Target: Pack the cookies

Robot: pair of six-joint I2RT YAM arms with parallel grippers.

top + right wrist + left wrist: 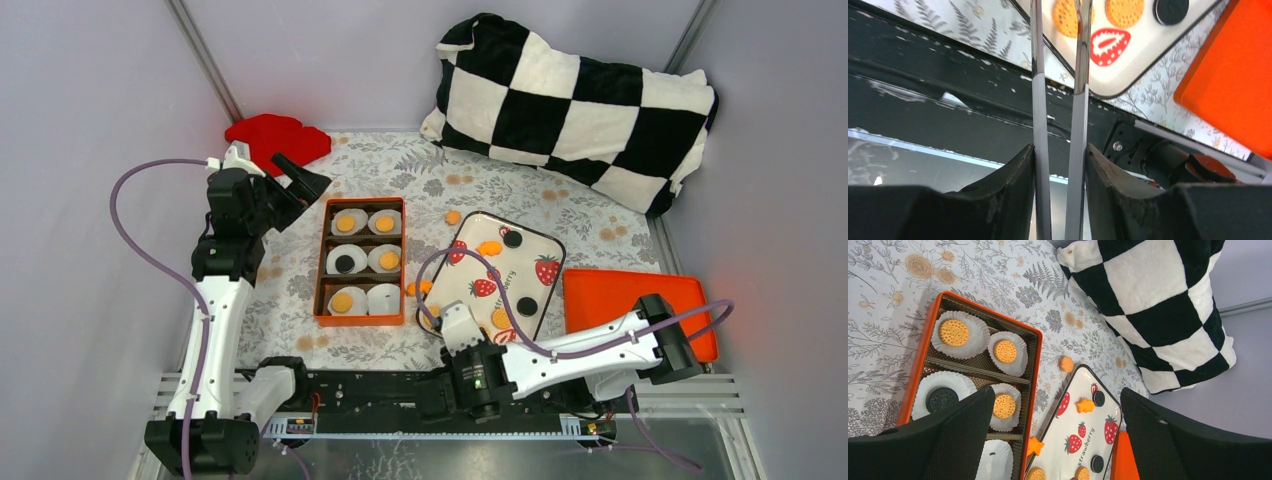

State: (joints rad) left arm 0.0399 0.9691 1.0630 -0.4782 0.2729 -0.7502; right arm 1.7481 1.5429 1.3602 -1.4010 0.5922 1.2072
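An orange box [322, 262] holds white paper cups; golden cookies [348, 222] sit in several, a black cookie [344, 262] in one, and one cup [384, 297] is empty. More golden [500, 318] and black cookies [513, 239] lie on the strawberry tray [510, 270]. My left gripper [300, 180] is open and empty, raised above the box's far left corner [1056, 391]. My right gripper [452, 318] is shut on metal tongs [1039, 100] at the tray's near end [1060, 150]. The tong arms straddle a golden cookie [1066, 15]; their tips are out of frame.
Loose golden cookies lie on the floral cloth beside the tray [453, 216] and between box and tray [420, 288]. An orange lid [640, 300] lies right of the tray. A checkered pillow [580, 100] and a red cloth [275, 138] sit at the back.
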